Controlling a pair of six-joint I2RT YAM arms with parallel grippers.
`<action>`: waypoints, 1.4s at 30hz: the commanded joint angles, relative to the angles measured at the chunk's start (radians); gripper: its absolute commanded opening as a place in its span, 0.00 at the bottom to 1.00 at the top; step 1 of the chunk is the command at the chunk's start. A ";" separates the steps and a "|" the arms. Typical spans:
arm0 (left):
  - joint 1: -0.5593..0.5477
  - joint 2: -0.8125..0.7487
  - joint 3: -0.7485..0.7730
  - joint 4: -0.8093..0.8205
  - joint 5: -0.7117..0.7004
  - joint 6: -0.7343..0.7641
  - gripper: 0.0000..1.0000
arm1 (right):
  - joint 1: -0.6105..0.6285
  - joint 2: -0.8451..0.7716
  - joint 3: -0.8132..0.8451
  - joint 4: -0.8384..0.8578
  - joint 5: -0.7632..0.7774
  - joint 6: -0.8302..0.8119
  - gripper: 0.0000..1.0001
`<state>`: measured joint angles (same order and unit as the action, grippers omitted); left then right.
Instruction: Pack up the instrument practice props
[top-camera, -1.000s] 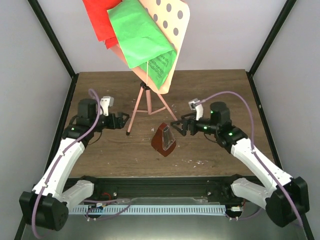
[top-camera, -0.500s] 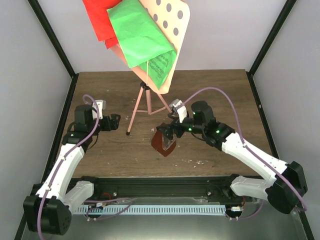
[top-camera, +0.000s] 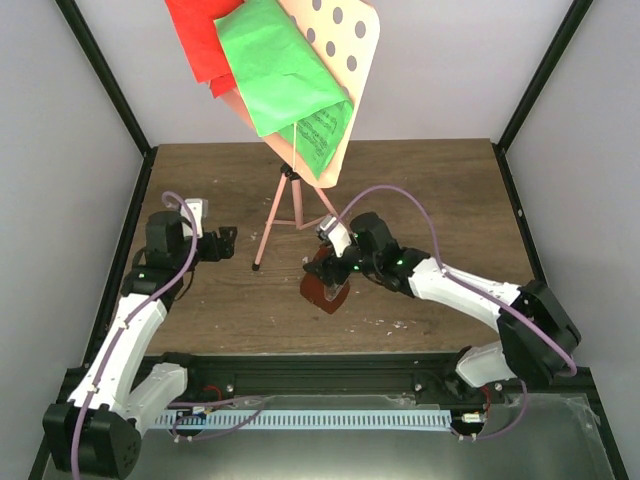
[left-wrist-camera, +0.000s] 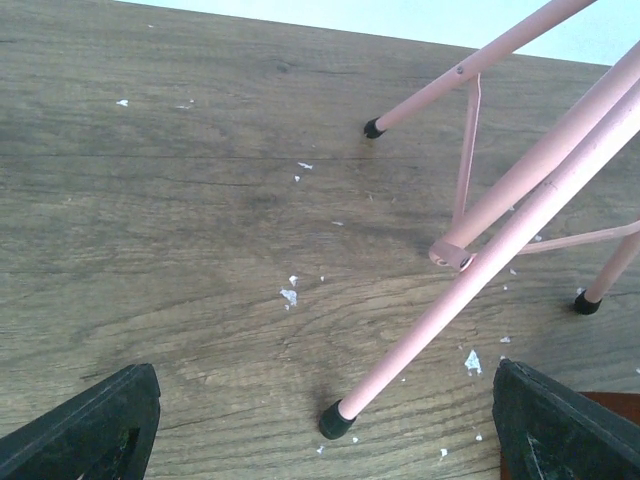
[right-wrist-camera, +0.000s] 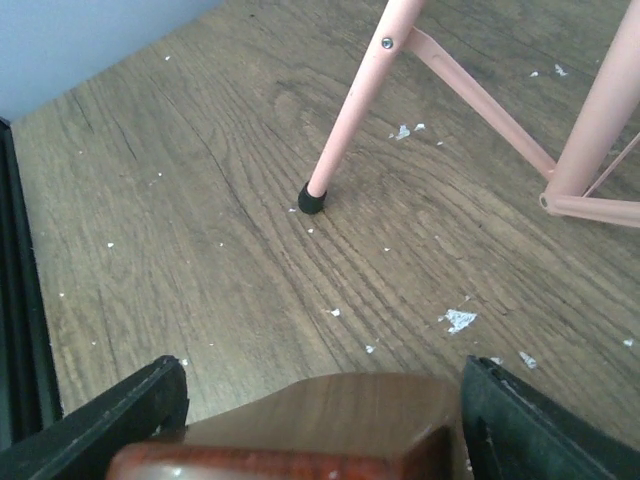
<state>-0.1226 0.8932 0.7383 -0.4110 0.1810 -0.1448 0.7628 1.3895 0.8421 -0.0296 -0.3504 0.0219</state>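
Note:
The pink music stand (top-camera: 290, 205) stands mid-table on its tripod, its hole-dotted desk (top-camera: 350, 50) carrying a green sheet (top-camera: 280, 75) and a red sheet (top-camera: 200, 40). In front sits the reddish-brown metronome (top-camera: 322, 287). My right gripper (top-camera: 335, 268) reaches it from the right. In the right wrist view its fingers (right-wrist-camera: 545, 420) press close on both sides of the metronome (right-wrist-camera: 330, 430), which still sits on the table. My left gripper (top-camera: 222, 243) hovers open just left of the stand. The black foot (left-wrist-camera: 337, 422) of the nearest leg lies between its fingers (left-wrist-camera: 90, 430) without touching them.
Black frame posts and grey walls close in the wooden table (top-camera: 440, 190) on three sides. The stand's other feet (left-wrist-camera: 373, 128) rest farther back. Small white flecks (left-wrist-camera: 288, 296) litter the wood. A black rail (top-camera: 320, 370) runs along the near edge.
My right arm swung left to the metronome and its jaws narrowed around it. My left gripper drew back slightly to the left, staying open.

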 joint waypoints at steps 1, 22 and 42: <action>-0.006 0.014 0.007 0.009 -0.025 0.022 0.91 | 0.012 0.009 -0.001 0.053 0.026 -0.003 0.72; -0.023 -0.013 0.000 -0.004 -0.096 0.032 0.92 | 0.076 -0.345 -0.147 -0.405 0.729 0.529 0.58; -0.044 -0.013 -0.002 -0.003 -0.138 0.046 0.92 | -0.256 -0.318 -0.301 -0.176 0.778 0.586 0.62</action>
<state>-0.1635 0.8764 0.7380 -0.4206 0.0650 -0.1173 0.5900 1.0168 0.5976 -0.1730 0.4492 0.6254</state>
